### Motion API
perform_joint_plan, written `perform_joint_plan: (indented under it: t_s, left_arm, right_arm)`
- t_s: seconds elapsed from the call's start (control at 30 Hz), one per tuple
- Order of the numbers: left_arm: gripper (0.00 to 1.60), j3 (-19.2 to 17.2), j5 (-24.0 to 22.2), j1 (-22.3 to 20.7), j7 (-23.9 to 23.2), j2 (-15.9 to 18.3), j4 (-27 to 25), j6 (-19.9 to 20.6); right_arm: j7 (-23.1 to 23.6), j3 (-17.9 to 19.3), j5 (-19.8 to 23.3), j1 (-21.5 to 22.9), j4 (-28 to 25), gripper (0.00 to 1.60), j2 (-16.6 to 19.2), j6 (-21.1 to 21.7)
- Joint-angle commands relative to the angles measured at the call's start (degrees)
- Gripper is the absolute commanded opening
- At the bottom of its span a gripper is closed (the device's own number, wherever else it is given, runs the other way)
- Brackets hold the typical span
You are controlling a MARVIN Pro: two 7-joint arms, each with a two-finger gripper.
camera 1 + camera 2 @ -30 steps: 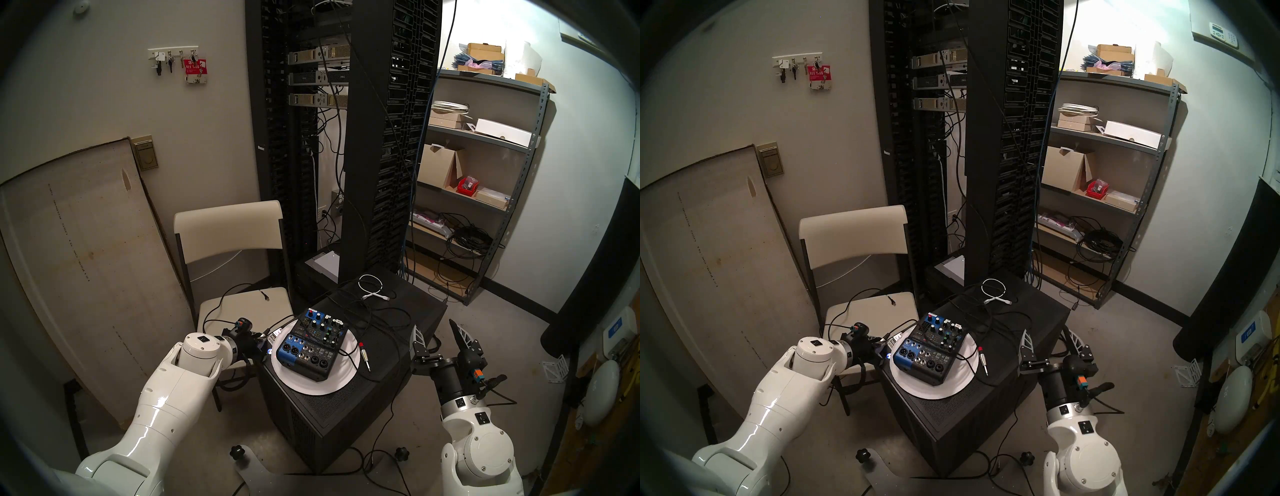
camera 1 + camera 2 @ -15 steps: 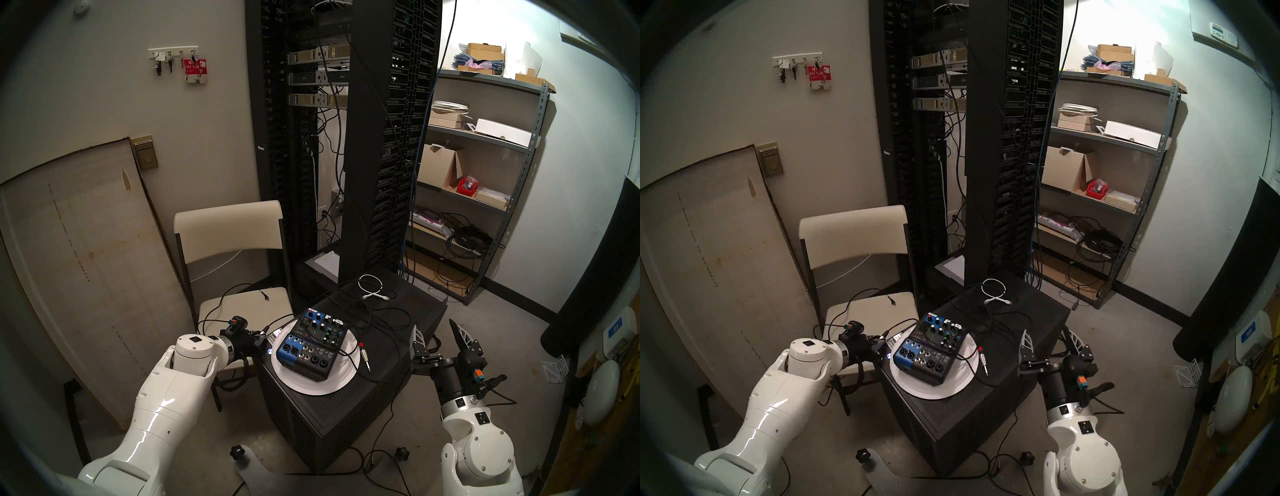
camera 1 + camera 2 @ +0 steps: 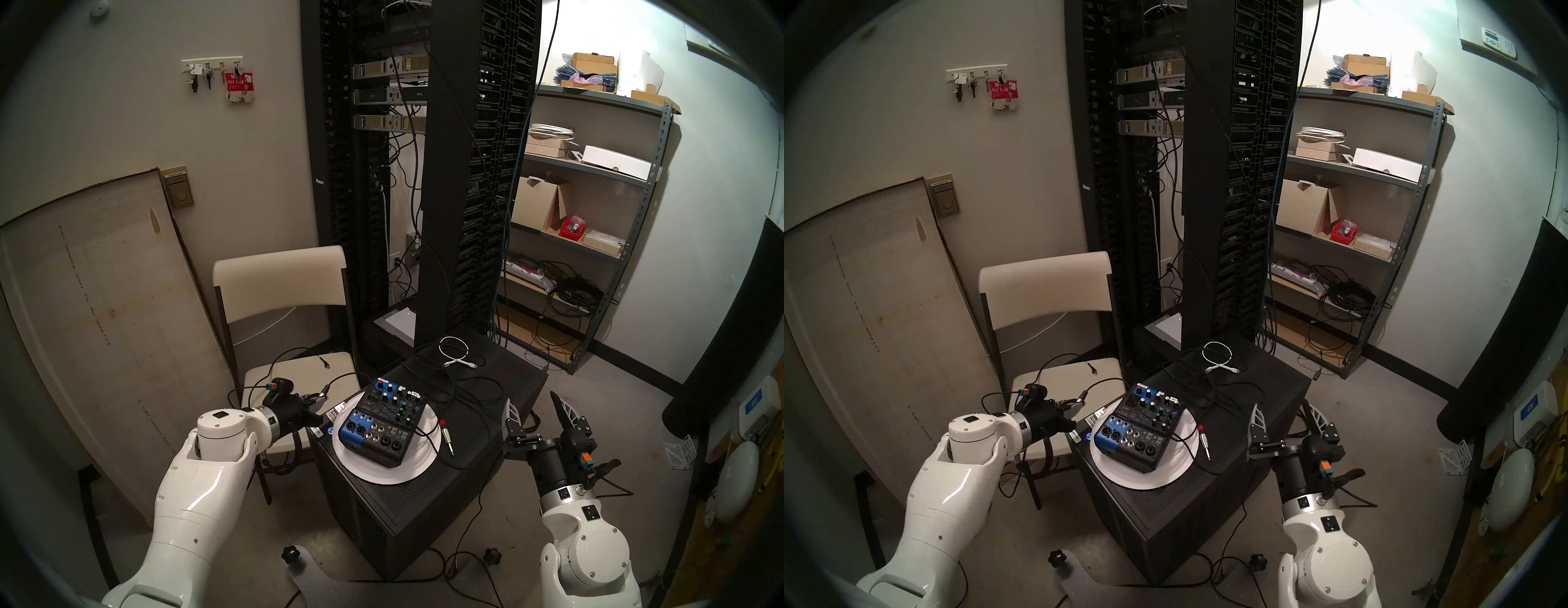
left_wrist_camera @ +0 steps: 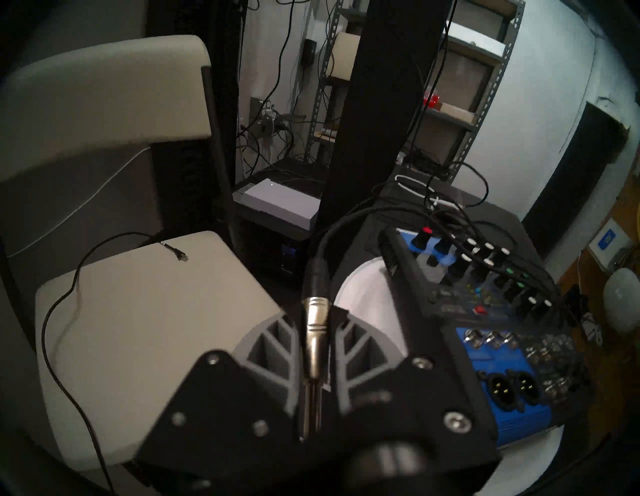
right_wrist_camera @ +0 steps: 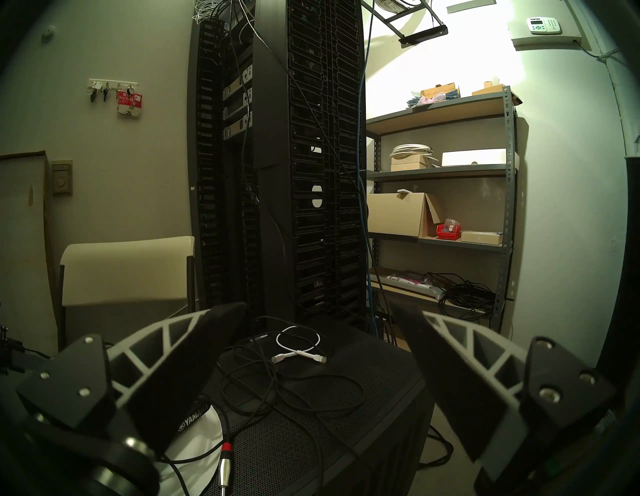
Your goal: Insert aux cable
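Left gripper [image 4: 317, 332]: clenched on the silvery barrel of the aux cable [image 4: 314, 322]; the plug is pinched between the two ribbed fingers [image 4: 277, 343], its metal tip pointing back toward the wrist and its black lead arching away toward the mixer [image 4: 485, 311].
Aux cable: held in the air just left of the mixer, above the seat edge of the folding chair [image 3: 297, 373]; in the head view the plug [image 3: 324, 391] is seen only as a small bright glint at the gripper's tip [image 3: 316, 398], so its exact tilt there is hard to judge.
Right gripper [image 5: 322, 346]: spread wide and empty, nothing being touched; it is held level, well to the right of the mixer, beside the black cabinet [image 3: 424, 492].
Mixer: a blue and black unit [image 3: 382, 424] set on a white plate [image 3: 382, 473] on top of the cabinet, none of its front sockets seen to be filled by the held plug.
Red-banded plug [image 3: 444, 433]: laid on the cabinet top just right of the mixer, at the plate's rim.
White cable [image 3: 456, 352]: coiled on the cabinet behind the mixer.
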Motion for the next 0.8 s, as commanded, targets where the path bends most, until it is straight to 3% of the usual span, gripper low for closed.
perform_joint_plan:
  t_s: [0.0,0.23,0.43,0.67,0.77]
  left_arm:
    - [0.00,-1.9,-3.0,3.6,-3.7,0.3,-6.5,-2.7]
    - [0.00,-6.5,-6.8,9.7,-6.7,-1.0,-12.3,-9.3]
    - [0.00,-9.3,-10.7,14.1,-9.4,-2.4,-16.9,-9.8]
    - [0.00,-9.8,-12.9,19.4,-11.9,-4.0,-22.2,-9.9]
    - [0.00,-9.2,-12.8,20.9,-13.1,-4.9,-23.1,-12.5]
  right_arm:
    - [0.0,0.0,0.0,0.2,-1.1,1.60,0.0,-0.2]
    - [0.0,0.0,0.0,0.2,-1.1,1.60,0.0,-0.2]
    - [0.0,0.0,0.0,0.2,-1.1,1.60,0.0,-0.2]
    - [0.0,0.0,0.0,0.2,-1.2,1.60,0.0,-0.2]
    - [0.0,0.0,0.0,0.2,-1.2,1.60,0.0,-0.2]
